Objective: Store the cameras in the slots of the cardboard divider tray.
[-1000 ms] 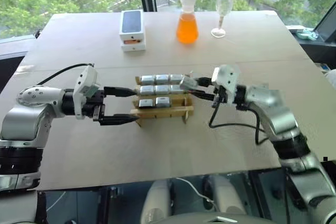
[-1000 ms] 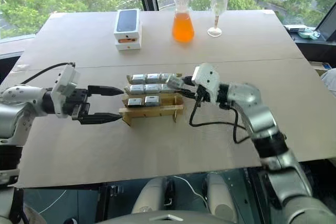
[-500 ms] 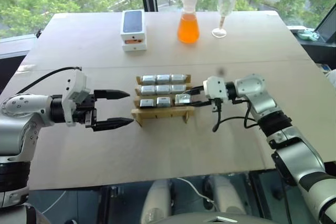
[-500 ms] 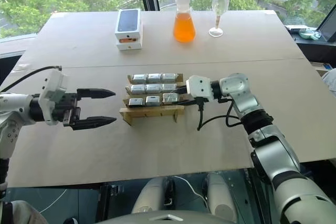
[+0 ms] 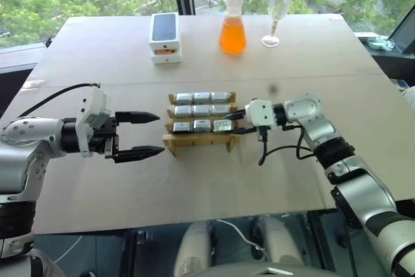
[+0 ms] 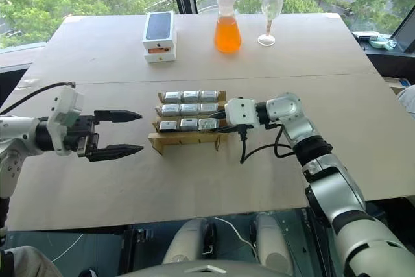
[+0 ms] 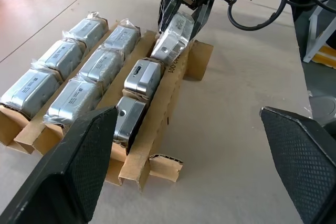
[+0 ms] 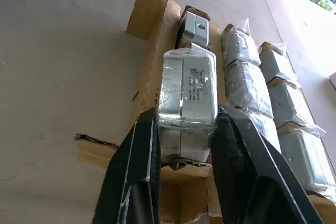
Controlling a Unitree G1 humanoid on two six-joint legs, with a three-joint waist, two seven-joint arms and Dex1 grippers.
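While its two black fingers stand wide apart with nothing between them, the left gripper [image 5: 146, 135] hovers just left of the cardboard divider tray [image 5: 198, 139], not touching it. Past the tray, the right gripper [image 5: 228, 123] is clamped on a wrapped camera [image 8: 187, 100], at the front row's right end slot; eight other cameras [image 5: 201, 103] sit in the remaining slots.

Your robot's arms: silver shells, black joints.
Each wrist carries a white camera block, a looping black cable, and two tapered black fingers [image 5: 137, 117].
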